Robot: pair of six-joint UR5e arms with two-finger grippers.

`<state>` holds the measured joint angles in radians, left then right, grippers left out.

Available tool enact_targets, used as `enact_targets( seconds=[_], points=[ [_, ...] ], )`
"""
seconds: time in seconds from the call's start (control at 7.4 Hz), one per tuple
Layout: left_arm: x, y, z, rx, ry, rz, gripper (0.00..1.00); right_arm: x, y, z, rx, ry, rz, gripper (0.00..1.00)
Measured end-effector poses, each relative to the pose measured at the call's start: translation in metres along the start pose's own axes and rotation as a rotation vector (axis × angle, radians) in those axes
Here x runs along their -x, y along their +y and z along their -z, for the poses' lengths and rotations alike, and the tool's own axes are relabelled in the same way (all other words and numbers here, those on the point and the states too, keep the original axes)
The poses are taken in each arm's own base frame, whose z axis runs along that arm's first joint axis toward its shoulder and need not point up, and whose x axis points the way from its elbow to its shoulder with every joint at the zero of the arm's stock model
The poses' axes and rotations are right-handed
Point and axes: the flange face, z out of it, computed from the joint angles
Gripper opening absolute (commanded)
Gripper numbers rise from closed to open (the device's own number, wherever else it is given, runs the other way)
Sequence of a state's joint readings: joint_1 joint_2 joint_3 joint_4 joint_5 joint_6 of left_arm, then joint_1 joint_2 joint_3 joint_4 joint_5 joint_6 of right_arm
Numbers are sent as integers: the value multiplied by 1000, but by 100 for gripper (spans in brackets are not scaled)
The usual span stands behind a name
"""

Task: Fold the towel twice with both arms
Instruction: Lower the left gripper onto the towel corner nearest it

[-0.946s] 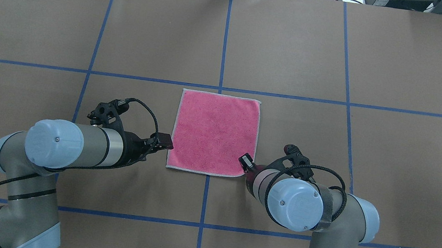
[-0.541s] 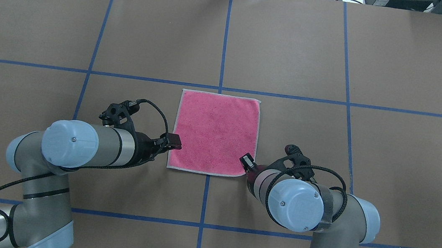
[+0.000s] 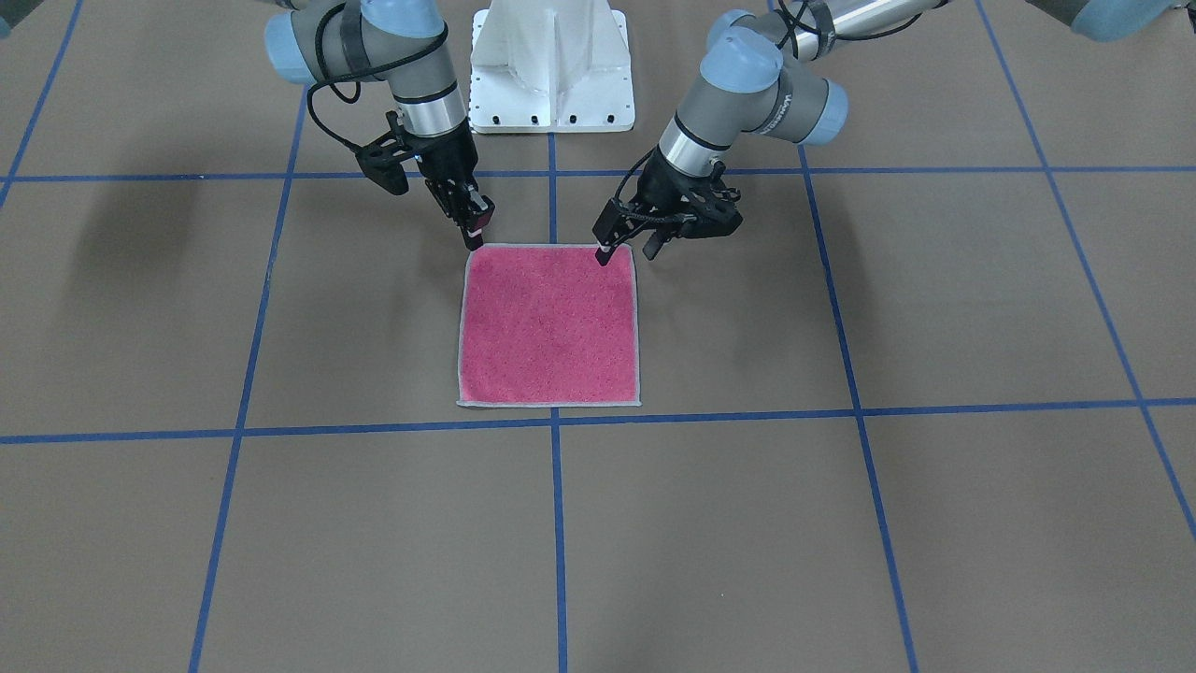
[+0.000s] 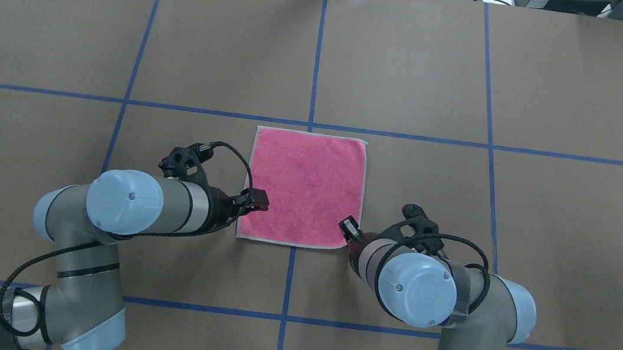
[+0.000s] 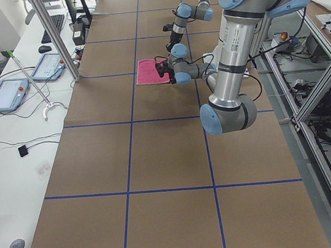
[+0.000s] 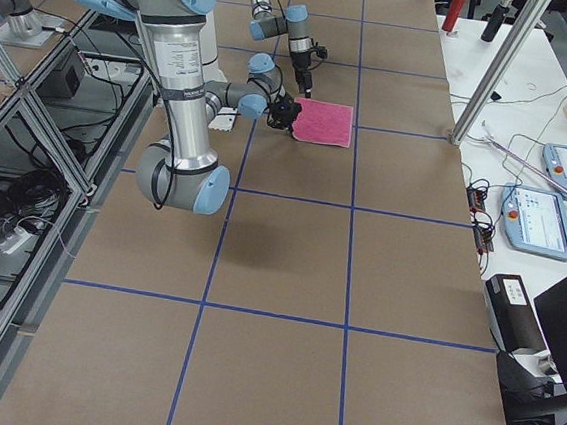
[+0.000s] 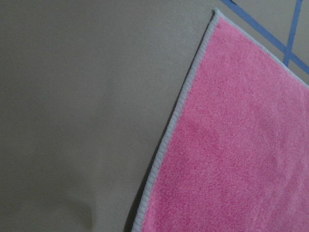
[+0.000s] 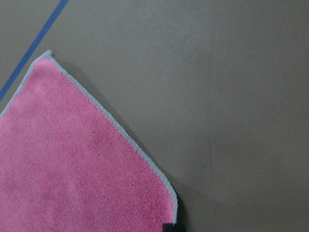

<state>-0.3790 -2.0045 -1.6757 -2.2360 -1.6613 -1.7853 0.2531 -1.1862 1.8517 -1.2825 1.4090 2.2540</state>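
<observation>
- The pink towel (image 4: 304, 189) lies flat on the desk (image 4: 420, 63) (pink face up).
- The left end effector (image 3: 626, 252), fingers spread, straddles one robot-side corner.
- The right end effector (image 3: 474, 236) is at the other robot-side corner; it is clenched.

The left arm (image 4: 104, 215) and right arm (image 4: 472, 319) are alike: tubes of brushed grey metal joined by rounded housings with light blue caps, each cap with a small centre screw. Thin black rings mark the joints. Black braided cables (image 4: 242, 160) loop beside black wrist fittings, held by dark straps. The white pedestal (image 3: 551, 75) carries a row of dark bolts
</observation>
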Motion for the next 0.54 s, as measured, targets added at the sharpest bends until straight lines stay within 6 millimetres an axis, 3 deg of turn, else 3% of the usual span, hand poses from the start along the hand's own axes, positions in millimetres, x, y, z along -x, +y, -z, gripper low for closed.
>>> enact_targets(
  seconds=[0.54],
  points=[
    [-1, 0, -6, 0, 2, -4, 90, -1, 0, 0, -2, -1, 2, 0]
  ],
)
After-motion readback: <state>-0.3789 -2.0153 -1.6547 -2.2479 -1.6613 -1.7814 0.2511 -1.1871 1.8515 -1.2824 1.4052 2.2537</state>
